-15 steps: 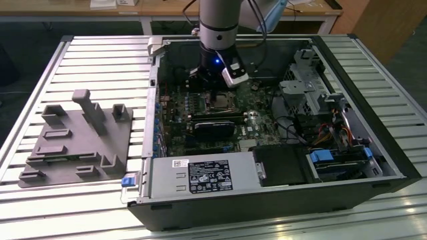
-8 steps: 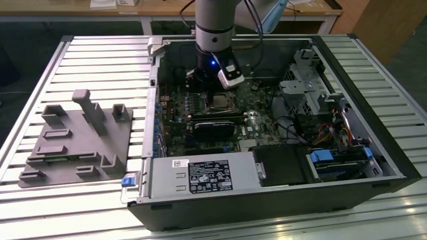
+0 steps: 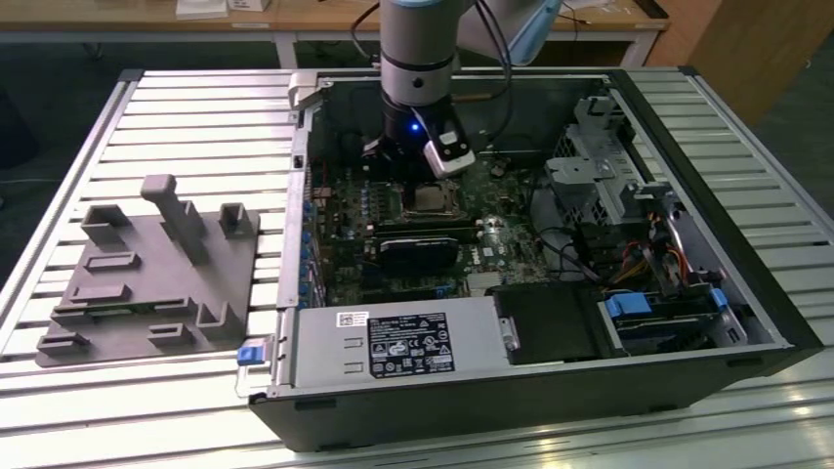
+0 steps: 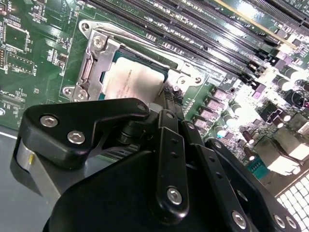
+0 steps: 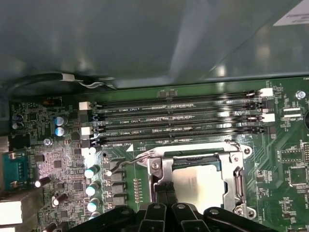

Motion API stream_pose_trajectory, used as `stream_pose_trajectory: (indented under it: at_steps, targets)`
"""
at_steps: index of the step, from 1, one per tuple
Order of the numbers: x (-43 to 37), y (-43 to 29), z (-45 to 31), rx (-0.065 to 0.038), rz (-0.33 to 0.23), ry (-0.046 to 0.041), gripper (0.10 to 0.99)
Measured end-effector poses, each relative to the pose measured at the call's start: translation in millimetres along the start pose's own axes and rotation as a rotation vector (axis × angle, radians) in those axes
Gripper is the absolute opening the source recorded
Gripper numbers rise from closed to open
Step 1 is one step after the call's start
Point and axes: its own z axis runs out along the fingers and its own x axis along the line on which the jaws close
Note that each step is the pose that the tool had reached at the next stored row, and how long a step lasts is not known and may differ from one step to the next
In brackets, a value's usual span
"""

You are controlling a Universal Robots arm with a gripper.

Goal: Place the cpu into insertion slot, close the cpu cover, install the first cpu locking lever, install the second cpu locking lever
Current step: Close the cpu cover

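Closest to the exterior camera is the grey power supply box [image 3: 391, 344], on the near side of the insertion slot [image 5: 193, 161] inside the open computer case [image 3: 729, 244]. Well off to the exterior view's left of the slot, a grey moulded tray [image 3: 144, 278] lies on the slatted table [image 3: 195, 107]. In the slot sits the cpu [image 5: 198, 186], and the cpu cover [image 5: 163, 176] lies down around it as a frame. The gripper [image 4: 166, 104] stands over the slot's edge, its fingers [image 5: 158, 193] drawn together with nothing seen between them. To the exterior view's right of the slot stand metal drive cages [image 3: 593, 166].
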Motion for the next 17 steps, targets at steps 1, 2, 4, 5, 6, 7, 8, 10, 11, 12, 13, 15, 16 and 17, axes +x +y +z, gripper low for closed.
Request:
stream_pose_trajectory:
  at_steps: [1,2,4,5,6,7,8,10,11,12,13,15,16,17]
  targets:
    - [0.0,0.0,0.7,0.000,0.000,0.0000,0.106]
    - [0.1,-0.1,1.3,0.000,0.000,0.0000,0.106]
    - [0.1,-0.1,1.8,0.000,0.000,0.0002,0.106]
    - [0.1,-0.1,1.8,0.000,0.000,0.0002,0.106]
    - [0.1,-0.1,1.9,0.000,0.000,0.0002,0.106]
    - [-0.2,0.0,2.1,0.000,0.000,0.0001,0.106]
    - [-0.6,0.0,2.1,0.000,0.000,0.0001,0.106]
    - [-1.9,0.1,2.2,0.000,0.000,0.0000,0.106]
    - [-2.7,0.2,2.3,0.000,0.000,-0.0002,0.106]
    - [-3.5,0.3,2.2,0.000,0.000,0.0000,0.106]
    - [-4.1,0.3,2.2,0.000,0.000,0.0001,0.106]
    - [-4.7,0.3,2.2,0.000,0.000,0.0000,0.106]
    - [-4.7,0.4,2.2,0.000,0.000,0.0000,0.106]
    - [-4.8,0.4,2.2,0.000,0.000,-0.0001,0.106]
